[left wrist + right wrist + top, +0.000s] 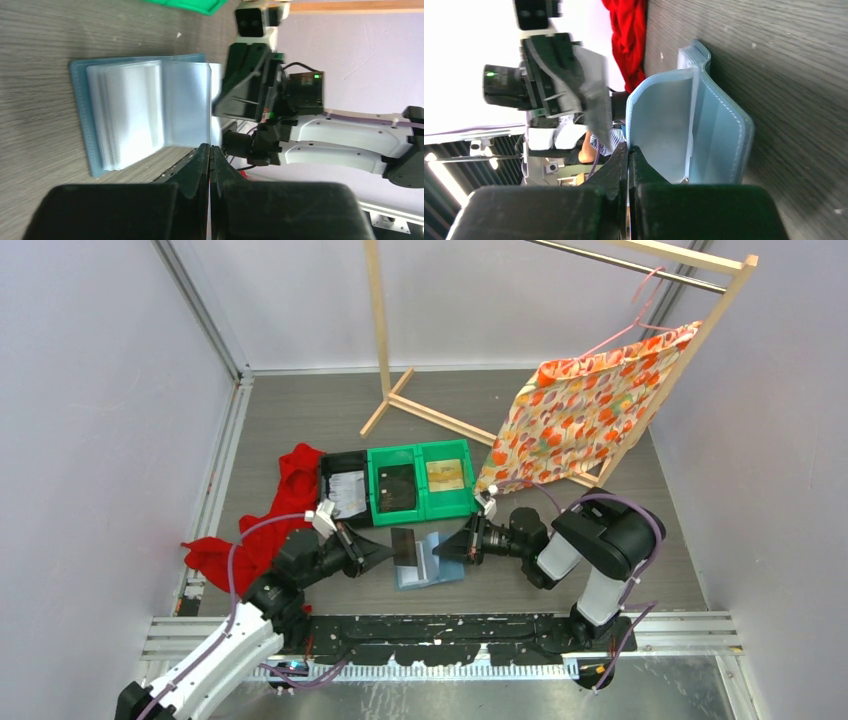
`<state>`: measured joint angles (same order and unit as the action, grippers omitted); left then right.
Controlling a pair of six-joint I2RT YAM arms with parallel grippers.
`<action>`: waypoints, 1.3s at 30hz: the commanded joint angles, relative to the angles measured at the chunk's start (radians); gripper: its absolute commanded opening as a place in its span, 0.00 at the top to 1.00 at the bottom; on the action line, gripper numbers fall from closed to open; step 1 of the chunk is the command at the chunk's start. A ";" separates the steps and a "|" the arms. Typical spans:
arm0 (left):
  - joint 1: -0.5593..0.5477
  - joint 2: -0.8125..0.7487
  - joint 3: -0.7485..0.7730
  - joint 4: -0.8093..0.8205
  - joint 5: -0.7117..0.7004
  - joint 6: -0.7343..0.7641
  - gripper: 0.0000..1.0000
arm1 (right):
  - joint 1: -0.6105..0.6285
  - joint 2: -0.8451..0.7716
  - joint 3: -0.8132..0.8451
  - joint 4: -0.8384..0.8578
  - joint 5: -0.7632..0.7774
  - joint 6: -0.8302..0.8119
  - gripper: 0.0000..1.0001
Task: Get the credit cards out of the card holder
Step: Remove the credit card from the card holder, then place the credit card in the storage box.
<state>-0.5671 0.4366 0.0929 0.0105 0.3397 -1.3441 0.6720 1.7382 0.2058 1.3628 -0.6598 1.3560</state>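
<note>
- Two grippers, both clenched: left gripper (pixel 388 553) pinching the edge of a dark card, right gripper (pixel 443 550) nipping the edge of a pale inner flap (pixel 659 125) of the card holder (pixel 430 573).
- Lies open on the table (pixel 300 410) between the two sets of fingertips, just on the near side of the green bins (pixel 425 512); slate-blue cover flat, pages fanned up.
- Credit cards visible in the green bins; sleeve stack milky, contents hidden. Cannot tell whether any card is still inside.
- Step in hand, as judged: taking a dark card out of the holder.
- To do it well: use the right pinch as anchor, flap steady; draw the card away gently with the left, no twist. Thin plastic, likely to slip or crease.
- Card already in the left grip: keep hold of the card edge only, not sleeve plus card; pull along the pocket direction, parallel to the page.
- Watch for the whole holder lifting or sliding; looks light, pinned only by the right pinch.
- Around: black tray (pixel 330 475) with papers left of the bins, red cloth (pixel 295 480) heaped beside it, wooden rack (pixel 430 412) and patterned cloth (pixel 580 410) on a hanger at the back right.
- In the way: bins close behind the holder limit any forward pull; wrists nose to nose, little room between fingertips, collision risk if both close in. Rack well apart from the work area, cloths close to the arms.
</note>
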 commanded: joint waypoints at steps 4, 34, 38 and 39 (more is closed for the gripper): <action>0.004 0.082 0.300 -0.304 -0.050 0.206 1.00 | -0.002 0.098 -0.003 0.068 -0.008 -0.036 0.91; -0.049 0.754 0.988 -0.474 -0.460 1.334 1.00 | -0.011 -0.257 -0.027 -0.533 0.126 -0.217 0.52; -0.084 0.735 0.943 -0.369 -0.449 1.476 0.99 | -0.013 -0.284 -0.018 -0.578 0.123 -0.237 0.52; -0.091 0.739 0.941 -0.362 -0.443 1.509 0.99 | -0.013 -0.285 -0.017 -0.580 0.120 -0.238 0.52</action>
<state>-0.6289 1.2037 1.0534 -0.4934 -0.0772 -0.0368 0.6636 1.4788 0.1791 0.8310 -0.5476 1.1553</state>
